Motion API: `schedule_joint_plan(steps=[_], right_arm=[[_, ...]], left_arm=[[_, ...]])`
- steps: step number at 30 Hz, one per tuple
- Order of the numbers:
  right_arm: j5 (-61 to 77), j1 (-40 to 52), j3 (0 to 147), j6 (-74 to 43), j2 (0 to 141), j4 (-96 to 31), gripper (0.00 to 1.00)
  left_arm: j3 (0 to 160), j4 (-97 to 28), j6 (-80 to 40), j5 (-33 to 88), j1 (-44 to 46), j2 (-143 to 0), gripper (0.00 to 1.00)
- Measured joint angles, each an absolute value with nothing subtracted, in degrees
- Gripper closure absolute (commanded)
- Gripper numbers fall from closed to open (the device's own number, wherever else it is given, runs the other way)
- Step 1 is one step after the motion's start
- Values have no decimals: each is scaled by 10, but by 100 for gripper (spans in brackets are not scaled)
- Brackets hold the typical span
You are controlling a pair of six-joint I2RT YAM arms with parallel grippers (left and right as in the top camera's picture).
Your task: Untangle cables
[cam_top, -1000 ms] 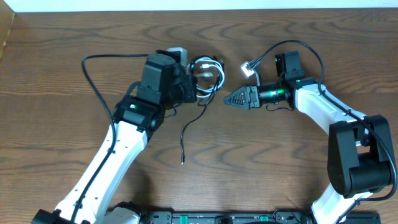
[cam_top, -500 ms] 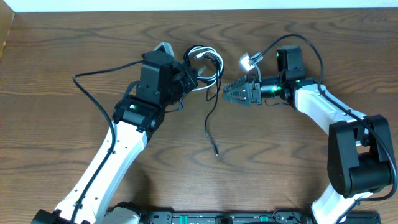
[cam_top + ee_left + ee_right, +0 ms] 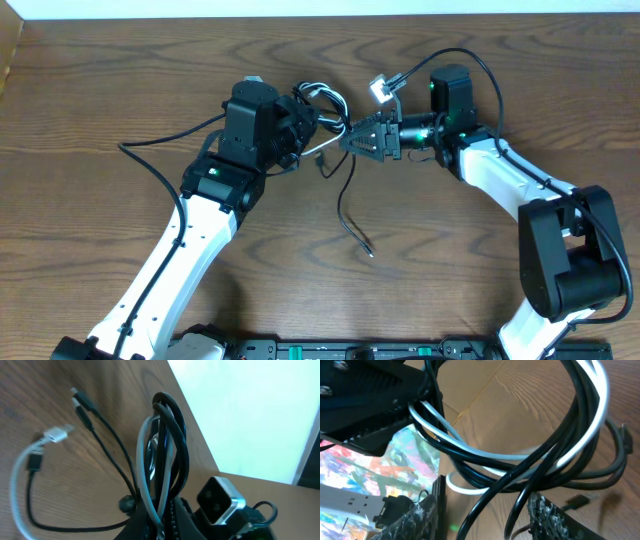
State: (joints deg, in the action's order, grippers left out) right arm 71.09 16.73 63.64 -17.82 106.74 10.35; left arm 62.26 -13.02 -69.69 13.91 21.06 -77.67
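Observation:
The black and white cables [image 3: 327, 108] form one coiled bundle lifted off the wooden table. My left gripper [image 3: 303, 125] is shut on the coil's left side. In the left wrist view the black and white loops [image 3: 167, 445] rise from between the fingers [image 3: 182, 515], and the white plug [image 3: 55, 435] and black plugs [image 3: 80, 404] lie beyond. My right gripper [image 3: 352, 140] is open at the coil's right side. In the right wrist view black strands [image 3: 520, 490] pass between its spread fingers [image 3: 417, 517], with the white loop [image 3: 470, 450] above. A black tail [image 3: 352, 215] hangs down to the table.
A thick black arm wire [image 3: 150, 160] loops in the air left of the left arm. A silver camera [image 3: 380, 88] on the right arm's wire sits above the right gripper. The table's back edge [image 3: 320, 14] is close behind the coil.
Both grippers have moved toward the back of the table. The right gripper has moved a little leftward toward the coil. The black tail has swung right.

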Motion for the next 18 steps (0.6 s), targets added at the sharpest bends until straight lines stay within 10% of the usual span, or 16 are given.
schedule_joint_plan(steps=[18], right_arm=[[667,196,636,-385,1067,207,66]], left_arm=[[623,-115,-670,136,210,-777,92]])
